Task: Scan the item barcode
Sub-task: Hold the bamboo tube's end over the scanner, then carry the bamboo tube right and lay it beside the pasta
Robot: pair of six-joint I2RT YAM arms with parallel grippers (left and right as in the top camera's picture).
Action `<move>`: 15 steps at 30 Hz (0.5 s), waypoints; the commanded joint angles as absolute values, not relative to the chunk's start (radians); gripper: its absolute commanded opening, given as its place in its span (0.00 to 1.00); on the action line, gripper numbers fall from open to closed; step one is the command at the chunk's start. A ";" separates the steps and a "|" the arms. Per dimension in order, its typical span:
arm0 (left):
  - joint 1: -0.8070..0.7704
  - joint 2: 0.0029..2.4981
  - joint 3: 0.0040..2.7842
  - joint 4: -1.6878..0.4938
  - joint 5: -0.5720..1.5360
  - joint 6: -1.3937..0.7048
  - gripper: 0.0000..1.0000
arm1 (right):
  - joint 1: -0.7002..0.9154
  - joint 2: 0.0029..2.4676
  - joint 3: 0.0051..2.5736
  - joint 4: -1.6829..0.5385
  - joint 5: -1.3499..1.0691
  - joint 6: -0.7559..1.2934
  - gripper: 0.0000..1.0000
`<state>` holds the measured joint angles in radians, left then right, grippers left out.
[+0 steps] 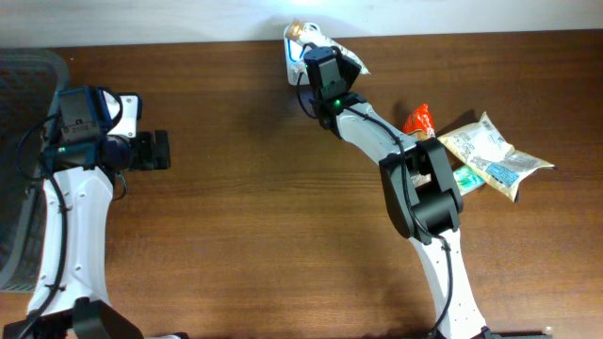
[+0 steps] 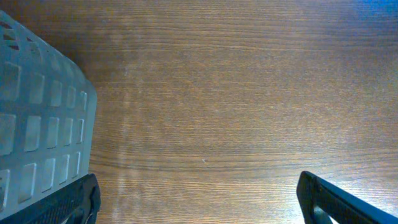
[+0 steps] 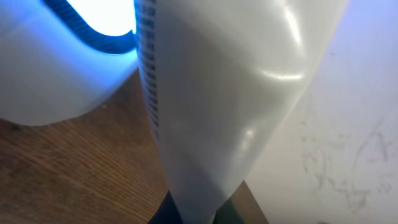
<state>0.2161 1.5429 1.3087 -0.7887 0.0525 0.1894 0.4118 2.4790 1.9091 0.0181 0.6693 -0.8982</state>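
My right gripper (image 1: 318,58) reaches to the table's back edge and is shut on a pale, glossy packet (image 3: 230,93). Seen from the right wrist, the packet rises from between the jaws of the right gripper (image 3: 199,214) and fills the middle of the view. A white scanner (image 3: 56,68) with a blue-white glow stands just left of it. Overhead, the scanner (image 1: 294,45) sits at the back edge, mostly covered by the gripper, and the packet's edge (image 1: 356,64) pokes out to the right. A barcode shows along the packet's left edge, facing the scanner. My left gripper (image 1: 155,151) hovers open over bare wood at the far left.
A grey mesh basket (image 1: 24,169) stands at the left edge, close beside the left gripper's left finger (image 2: 74,202). To the right lie a red packet (image 1: 419,121), a cream packet (image 1: 490,155) and a green item (image 1: 468,179). A pale wall runs behind the table.
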 commanded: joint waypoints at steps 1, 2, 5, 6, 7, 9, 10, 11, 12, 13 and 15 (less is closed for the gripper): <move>0.218 1.539 1.311 -0.788 0.059 0.184 0.99 | 0.418 2.447 1.935 0.038 0.753 -0.887 0.04; 0.218 1.539 1.311 -0.788 0.059 0.184 0.99 | 0.421 2.447 1.936 0.039 0.753 -0.887 0.04; 0.219 1.539 1.311 -0.788 0.059 0.184 0.99 | 0.442 2.447 1.936 0.065 0.754 -0.936 0.04; 0.219 1.539 1.311 -0.788 0.059 0.184 0.99 | 0.449 2.447 1.936 0.081 0.753 -0.951 0.04; 0.218 1.539 1.311 -0.787 0.059 0.184 0.99 | 0.461 2.447 1.936 0.114 0.754 -0.991 0.04; 0.219 1.539 1.311 -0.788 0.059 0.184 0.99 | 0.484 2.447 1.936 0.150 0.767 -1.044 0.04; 0.219 1.539 1.311 -0.788 0.059 0.184 0.99 | 0.484 2.447 1.936 0.150 0.784 -1.044 0.04; 0.219 1.539 1.311 -0.788 0.059 0.184 0.99 | 0.484 2.447 1.936 0.150 0.796 -1.044 0.04; 0.218 1.539 1.311 -0.788 0.059 0.184 0.99 | 0.484 2.447 1.936 0.150 0.802 -1.050 0.04; 0.218 1.539 1.311 -0.787 0.059 0.184 0.99 | 0.484 2.447 1.936 0.150 0.805 -1.071 0.04; 0.219 1.539 1.311 -0.788 0.059 0.184 0.99 | 0.485 2.447 1.936 0.150 0.807 -1.089 0.04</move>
<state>0.2161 1.5429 1.3087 -0.7887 0.0525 0.1894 0.4870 2.4794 1.9091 0.1299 0.7628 -1.0782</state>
